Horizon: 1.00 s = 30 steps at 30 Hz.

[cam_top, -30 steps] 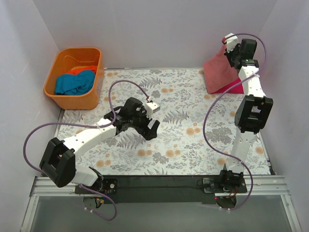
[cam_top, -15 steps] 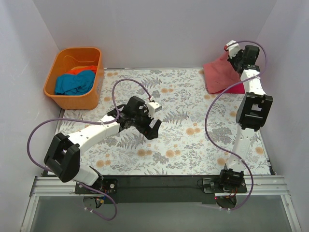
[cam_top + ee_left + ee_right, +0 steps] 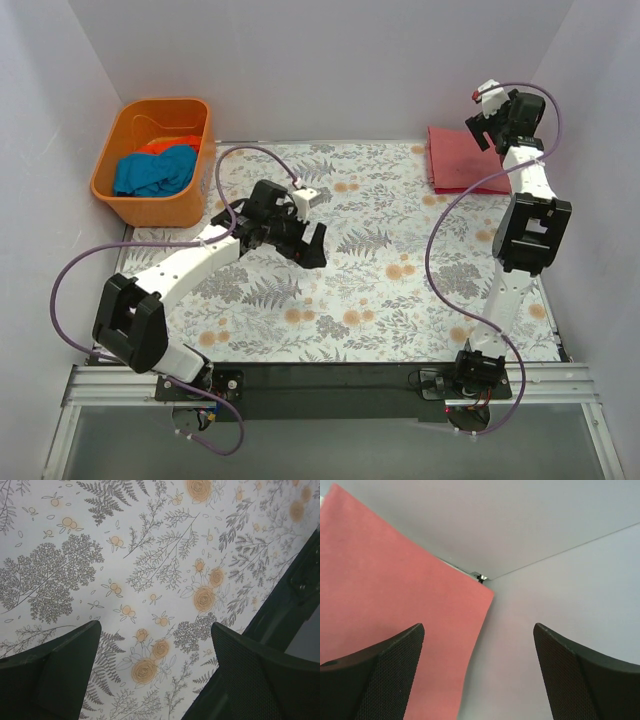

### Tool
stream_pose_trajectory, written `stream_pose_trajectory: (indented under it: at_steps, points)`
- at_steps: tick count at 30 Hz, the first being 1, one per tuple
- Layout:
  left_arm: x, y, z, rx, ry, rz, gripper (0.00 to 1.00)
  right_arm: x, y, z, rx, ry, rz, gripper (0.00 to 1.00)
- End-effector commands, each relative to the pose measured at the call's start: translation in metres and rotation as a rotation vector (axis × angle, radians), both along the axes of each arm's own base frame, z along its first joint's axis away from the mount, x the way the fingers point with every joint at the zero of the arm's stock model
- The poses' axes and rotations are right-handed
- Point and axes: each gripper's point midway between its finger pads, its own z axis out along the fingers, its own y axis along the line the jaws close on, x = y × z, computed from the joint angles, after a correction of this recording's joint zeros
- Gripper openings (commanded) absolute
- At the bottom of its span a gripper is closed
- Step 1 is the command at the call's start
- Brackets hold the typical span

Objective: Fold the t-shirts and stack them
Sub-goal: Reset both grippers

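A brick-red t-shirt (image 3: 460,158) lies folded flat in the far right corner, with a magenta-pink t-shirt's edge (image 3: 492,187) showing under it. Just above its far right edge my right gripper (image 3: 481,129) hangs open and holds nothing. In the right wrist view the red shirt (image 3: 385,590) fills the left side, and its right edge and the wall show between the right gripper's fingers. A teal-blue t-shirt (image 3: 153,172) and an orange one (image 3: 167,144) lie crumpled in the tub. My left gripper (image 3: 312,244) (image 3: 156,625) stands open over the middle of the table.
The orange plastic tub (image 3: 127,200) stands at the far left corner. A floral cloth (image 3: 380,290) (image 3: 150,555) covers the table. White walls close in on the left, back and right, near the right arm.
My right gripper opened and let go of the red shirt, which dropped from a raised drape to lie flat on the pink one. The left arm shifted slightly left and back.
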Motion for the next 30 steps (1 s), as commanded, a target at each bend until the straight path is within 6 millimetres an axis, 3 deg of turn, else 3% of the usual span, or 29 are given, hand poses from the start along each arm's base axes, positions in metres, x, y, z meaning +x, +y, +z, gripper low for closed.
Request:
stream_pose_trajectory:
  at_steps: [1, 2, 6, 7, 8, 9, 11, 12, 14, 15, 16, 17, 18, 19, 20, 22, 26, 27, 30]
  points:
    - [0.007, 0.005, 0.035, -0.11, 0.062, 0.049, 0.92, -0.028, 0.019, 0.096, 0.062, -0.136, 0.042, 0.96]
    - [0.016, 0.014, 0.04, -0.122, 0.067, 0.087, 0.92, -0.041, 0.025, 0.111, 0.081, -0.144, 0.054, 0.99]
    - [0.043, 0.031, 0.064, -0.18, 0.075, 0.196, 0.92, -0.087, 0.062, 0.127, 0.22, -0.075, 0.138, 0.98]
    - [0.054, 0.035, 0.078, -0.189, 0.041, 0.219, 0.92, -0.098, 0.074, 0.129, 0.272, -0.051, 0.165, 0.98]
    - [0.062, 0.048, 0.079, -0.174, 0.052, 0.262, 0.92, -0.114, 0.083, 0.145, 0.293, -0.054, 0.188, 0.98]
    - [0.068, 0.054, 0.083, -0.17, 0.051, 0.281, 0.92, -0.131, 0.092, 0.129, 0.343, 0.031, 0.188, 0.98]
    - [0.084, 0.077, 0.093, -0.173, 0.061, 0.337, 0.92, -0.162, 0.105, 0.137, 0.407, 0.069, 0.197, 0.98]
    - [0.086, 0.084, 0.094, -0.175, 0.068, 0.352, 0.92, -0.18, 0.112, 0.109, 0.447, 0.164, 0.2, 0.98]
    - [0.091, 0.102, 0.094, -0.139, 0.038, 0.386, 0.92, -0.215, 0.125, 0.108, 0.467, 0.192, 0.229, 0.98]
    - [0.092, 0.108, 0.092, -0.116, 0.021, 0.396, 0.92, -0.232, 0.134, 0.098, 0.492, 0.237, 0.259, 0.98]
    - [0.09, 0.114, 0.091, -0.084, -0.018, 0.386, 0.92, -0.251, 0.142, 0.072, 0.514, 0.306, 0.276, 0.99]
    - [0.088, 0.121, 0.08, -0.041, -0.02, 0.408, 0.92, -0.27, 0.15, 0.077, 0.505, 0.293, 0.318, 0.98]
    - [0.085, 0.126, 0.076, -0.019, -0.027, 0.413, 0.92, -0.285, 0.161, 0.071, 0.535, 0.32, 0.358, 0.99]
    - [0.079, 0.13, 0.077, -0.004, -0.055, 0.409, 0.92, -0.303, 0.17, 0.043, 0.565, 0.396, 0.358, 0.98]
    - [0.072, 0.139, 0.06, 0.04, -0.043, 0.432, 0.92, -0.317, 0.174, 0.045, 0.563, 0.385, 0.361, 0.98]
    - [0.063, 0.146, 0.052, 0.072, -0.064, 0.427, 0.92, -0.346, 0.184, 0.02, 0.569, 0.437, 0.367, 0.98]
    - [0.038, 0.161, 0.032, 0.126, -0.076, 0.444, 0.92, -0.379, 0.19, -0.01, 0.491, 0.467, 0.353, 0.98]
    - [0.03, 0.162, 0.02, 0.138, -0.051, 0.439, 0.92, -0.383, 0.188, -0.014, 0.465, 0.469, 0.333, 0.98]
    - [0.02, 0.164, 0.014, 0.138, -0.048, 0.442, 0.92, -0.4, 0.195, -0.022, 0.417, 0.486, 0.345, 0.98]
